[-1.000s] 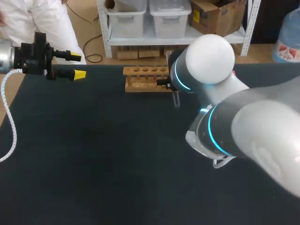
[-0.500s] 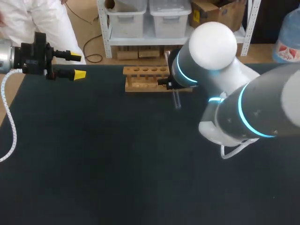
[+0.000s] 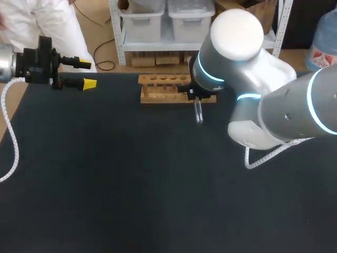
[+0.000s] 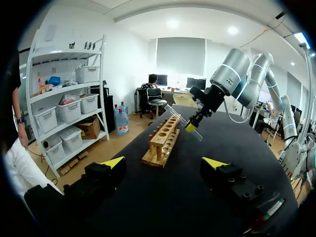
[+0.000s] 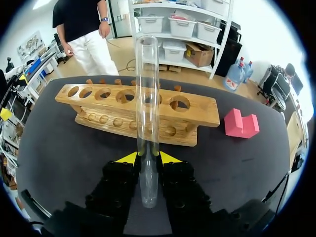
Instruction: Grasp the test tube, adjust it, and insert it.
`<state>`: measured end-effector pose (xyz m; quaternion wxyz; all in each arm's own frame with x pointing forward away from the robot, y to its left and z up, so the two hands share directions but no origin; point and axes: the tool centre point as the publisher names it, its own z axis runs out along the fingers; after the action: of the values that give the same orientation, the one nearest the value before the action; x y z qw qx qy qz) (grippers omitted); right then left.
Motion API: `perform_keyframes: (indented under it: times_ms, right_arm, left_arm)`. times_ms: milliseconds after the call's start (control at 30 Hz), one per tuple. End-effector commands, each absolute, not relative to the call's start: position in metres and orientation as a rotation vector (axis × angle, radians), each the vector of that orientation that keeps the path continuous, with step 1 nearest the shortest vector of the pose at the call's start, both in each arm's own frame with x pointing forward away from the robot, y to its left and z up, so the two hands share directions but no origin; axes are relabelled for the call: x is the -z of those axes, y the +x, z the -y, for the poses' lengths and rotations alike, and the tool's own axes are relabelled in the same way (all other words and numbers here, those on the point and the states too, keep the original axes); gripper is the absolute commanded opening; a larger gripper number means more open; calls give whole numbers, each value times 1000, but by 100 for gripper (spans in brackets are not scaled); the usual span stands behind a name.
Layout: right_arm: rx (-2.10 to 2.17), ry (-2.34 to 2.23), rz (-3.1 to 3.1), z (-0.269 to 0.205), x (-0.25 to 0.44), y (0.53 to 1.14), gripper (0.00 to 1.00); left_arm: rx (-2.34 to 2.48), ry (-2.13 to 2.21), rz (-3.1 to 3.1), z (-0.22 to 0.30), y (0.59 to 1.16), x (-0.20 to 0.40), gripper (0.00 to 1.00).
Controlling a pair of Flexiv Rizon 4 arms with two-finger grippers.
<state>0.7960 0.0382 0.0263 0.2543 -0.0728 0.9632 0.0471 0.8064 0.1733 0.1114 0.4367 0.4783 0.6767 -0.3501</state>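
A clear glass test tube (image 5: 147, 98) is held tilted between the yellow tips of my right gripper (image 5: 148, 157), which is shut on its lower part. The wooden rack (image 5: 138, 108) with its row of holes lies just ahead of the tube. From the head view the tube (image 3: 198, 112) hangs by the rack's (image 3: 164, 88) right end, its holder mostly hidden under my right arm. My left gripper (image 3: 84, 74) is open at the table's far left, well away from the rack. In the left wrist view its fingers (image 4: 114, 162) are spread, with the rack (image 4: 163, 140) and the held tube (image 4: 182, 121) far ahead.
A pink block (image 5: 241, 123) lies on the dark mat past the rack's right end. A white coiled cable (image 3: 10, 142) hangs along the left edge of the table. My right arm's bulky elbow covers the table's right half.
My right arm's elbow has swung up and to the right, uncovering more of the mat. The tube stays by the rack's right end. The left arm has not moved.
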Motion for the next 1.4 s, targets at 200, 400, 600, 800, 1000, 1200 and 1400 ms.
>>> perform_keyframes:
  times_ms: [200,400,600,800,1000,1200,1400]
  right_arm:
    - [-112,-165,-2639,-31,-42,784,0]
    - [-97,-135,-2615,-25,-52,780,0]
    - [-90,-113,-2590,-21,-62,777,0]
    - [-83,-100,-2571,-17,-73,773,0]
    - [-80,-84,-2556,-13,-79,771,0]
    - [-78,-71,-2540,-10,-87,768,0]
    - [-75,-62,-2528,-8,-94,764,0]
  left_arm:
    - [870,1189,-1677,-174,806,-110,100]
    - [870,1189,-1677,-174,806,-110,100]
    - [870,1189,-1677,-174,806,-110,100]
    - [870,1189,-1677,-174,806,-110,100]
    - [870,1189,-1677,-174,806,-110,100]
    - [870,1189,-1677,-174,806,-110,100]
    - [870,1189,-1677,-174,806,-110,100]
